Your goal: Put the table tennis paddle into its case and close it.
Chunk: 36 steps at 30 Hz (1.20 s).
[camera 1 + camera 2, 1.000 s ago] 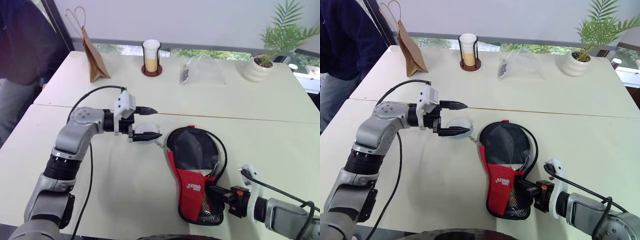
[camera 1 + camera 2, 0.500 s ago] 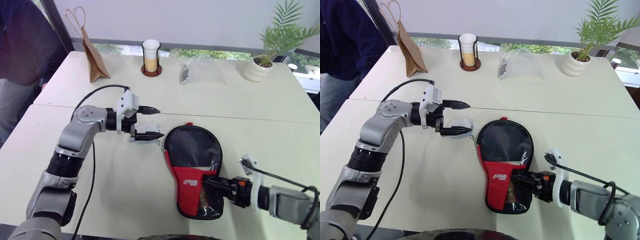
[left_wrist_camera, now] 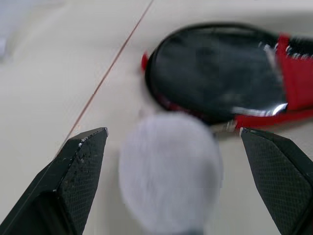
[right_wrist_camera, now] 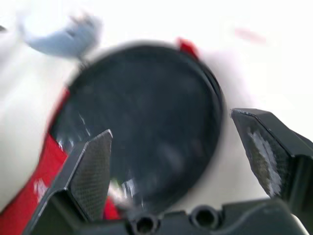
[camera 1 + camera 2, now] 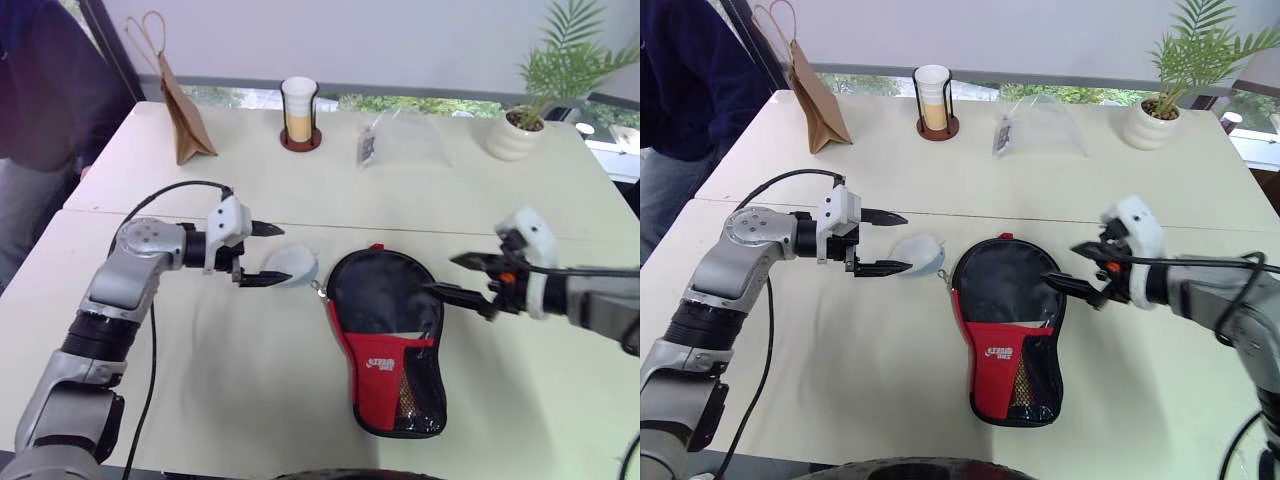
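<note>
The paddle-shaped black fabric case (image 5: pixel 388 335) with its red logo panel lies flat on the pale worktop (image 5: pixel 230 380), its long axis running from the far round end to the near narrow mesh end. The left end effector (image 5: pixel 262 254) is spread wide beside a small white fluffy ball (image 5: pixel 292 267); the right end effector (image 5: pixel 457 277) is spread too, hovering over the case's right edge.

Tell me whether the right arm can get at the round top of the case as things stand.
Probably yes. The right end effector hangs open over the case's right edge, its tips already above the round black end. The left end effector and the pale fluffy charm sit on the far side, out of the way.
</note>
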Each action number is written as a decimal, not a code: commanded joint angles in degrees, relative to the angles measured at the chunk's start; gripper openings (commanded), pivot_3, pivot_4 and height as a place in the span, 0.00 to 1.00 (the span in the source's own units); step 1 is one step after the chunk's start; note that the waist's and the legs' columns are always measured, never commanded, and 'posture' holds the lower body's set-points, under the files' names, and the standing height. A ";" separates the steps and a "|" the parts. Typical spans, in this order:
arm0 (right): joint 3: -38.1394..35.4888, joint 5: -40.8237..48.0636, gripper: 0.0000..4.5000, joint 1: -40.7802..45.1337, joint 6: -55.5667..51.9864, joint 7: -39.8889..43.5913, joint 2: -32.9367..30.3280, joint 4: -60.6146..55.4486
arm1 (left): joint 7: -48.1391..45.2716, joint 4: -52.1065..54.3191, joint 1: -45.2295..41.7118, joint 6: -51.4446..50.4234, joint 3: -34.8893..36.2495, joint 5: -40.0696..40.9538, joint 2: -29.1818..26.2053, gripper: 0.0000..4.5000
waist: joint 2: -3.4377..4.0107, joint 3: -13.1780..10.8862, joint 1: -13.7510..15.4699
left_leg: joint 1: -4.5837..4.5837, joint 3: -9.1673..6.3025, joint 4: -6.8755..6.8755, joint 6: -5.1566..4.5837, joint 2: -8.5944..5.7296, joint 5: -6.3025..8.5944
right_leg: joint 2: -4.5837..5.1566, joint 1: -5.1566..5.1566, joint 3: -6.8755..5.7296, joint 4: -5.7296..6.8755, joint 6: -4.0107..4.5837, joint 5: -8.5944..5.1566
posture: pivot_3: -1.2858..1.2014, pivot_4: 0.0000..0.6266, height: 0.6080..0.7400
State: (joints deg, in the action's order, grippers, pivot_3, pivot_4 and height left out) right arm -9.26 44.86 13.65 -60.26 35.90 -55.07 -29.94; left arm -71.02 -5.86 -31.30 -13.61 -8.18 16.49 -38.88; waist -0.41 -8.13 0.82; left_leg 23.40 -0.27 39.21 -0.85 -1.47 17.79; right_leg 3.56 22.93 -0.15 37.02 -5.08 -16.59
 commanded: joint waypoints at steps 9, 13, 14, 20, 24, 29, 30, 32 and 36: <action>21.66 -20.20 0.94 2.35 20.51 5.28 8.65 10.36 | -1.23 -4.98 -1.62 7.09 -1.15 -3.96 1.56 1.00 | 0.00 -0.01 -0.18 | 0.01 0.00 0.03 0.19 -0.05 -0.11 | 0.02 0.03 -0.01 0.06 0.00 0.00 | 0.52 0.24 1.00; 25.06 -25.12 0.94 3.77 25.87 6.30 12.83 15.57 | -1.78 -6.55 -2.27 8.07 -2.00 -4.50 2.73 1.00 | -0.03 0.01 -0.22 | 0.01 0.02 0.03 0.25 -0.05 -0.15 | 0.01 0.05 0.00 0.08 0.00 0.00 | 0.52 0.24 1.00; 25.50 -26.15 0.94 4.22 26.90 6.42 13.79 17.04 | -1.88 -6.98 -2.47 8.31 -2.22 -4.65 3.08 1.00 | -0.03 0.01 -0.23 | -0.01 0.02 0.03 0.25 -0.05 -0.15 | 0.00 0.03 -0.01 0.07 0.00 0.00 | 0.52 0.24 1.00; 24.27 -28.68 0.94 5.57 28.82 6.84 16.76 19.77 | -2.44 -10.06 -3.47 11.40 -3.71 -6.87 4.42 1.00 | -0.03 0.01 -0.20 | -0.01 0.02 0.03 0.30 -0.05 -0.17 | -0.02 0.04 -0.02 0.11 0.00 0.00 | 0.52 0.24 1.00; 20.99 -26.28 0.94 3.49 24.05 7.66 14.27 11.87 | -1.95 -13.17 -4.30 14.44 -4.79 -8.79 5.54 1.00 | 0.00 0.00 -0.03 | 0.00 0.02 0.03 0.29 -0.07 -0.17 | 0.00 0.05 -0.02 0.11 -0.01 0.00 | 0.52 0.24 1.00; 20.50 -25.49 0.94 -1.08 20.03 7.81 12.59 5.37 | -1.62 -16.89 -5.62 17.20 -5.46 -10.79 7.28 1.00 | -0.01 0.00 -0.13 | 0.00 0.01 0.03 0.17 -0.07 -0.10 | 0.01 0.06 -0.02 0.12 -0.01 0.00 | 0.52 0.24 1.00; 20.77 -25.81 0.94 -1.79 19.77 7.46 12.81 5.31 | -1.55 -17.56 -5.90 17.60 -5.53 -11.09 7.61 1.00 | 0.00 0.00 -0.13 | 0.01 0.01 0.03 0.14 -0.06 -0.08 | 0.00 0.06 -0.01 0.12 -0.01 0.00 | 0.52 0.24 1.00; 21.70 -27.04 0.94 -2.97 20.10 6.79 13.39 6.31 | -1.45 -19.09 -6.43 18.52 -5.71 -11.64 8.29 1.00 | -0.02 0.00 -0.14 | 0.00 0.01 0.03 0.14 -0.07 -0.08 | 0.00 0.06 -0.02 0.12 -0.01 0.00 | 0.52 0.24 1.00; 23.16 -29.29 0.94 -4.11 21.65 6.25 13.82 8.48 | -1.30 -21.43 -7.37 19.63 -5.85 -12.39 9.15 1.00 | -0.03 0.01 -0.15 | -0.02 0.01 0.03 0.16 -0.07 -0.10 | -0.02 0.04 -0.02 0.12 -0.01 0.00 | 0.52 0.24 1.00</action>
State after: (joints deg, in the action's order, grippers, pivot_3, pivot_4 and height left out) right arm 12.47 17.23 10.74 -38.22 42.46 -41.50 -23.16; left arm -72.28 -27.33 -37.14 4.72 -14.10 4.25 -29.72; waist -0.44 -8.12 0.68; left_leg 23.38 -0.26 39.23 -0.70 -1.54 17.70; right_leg 3.54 22.96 -0.17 37.14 -5.08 -16.59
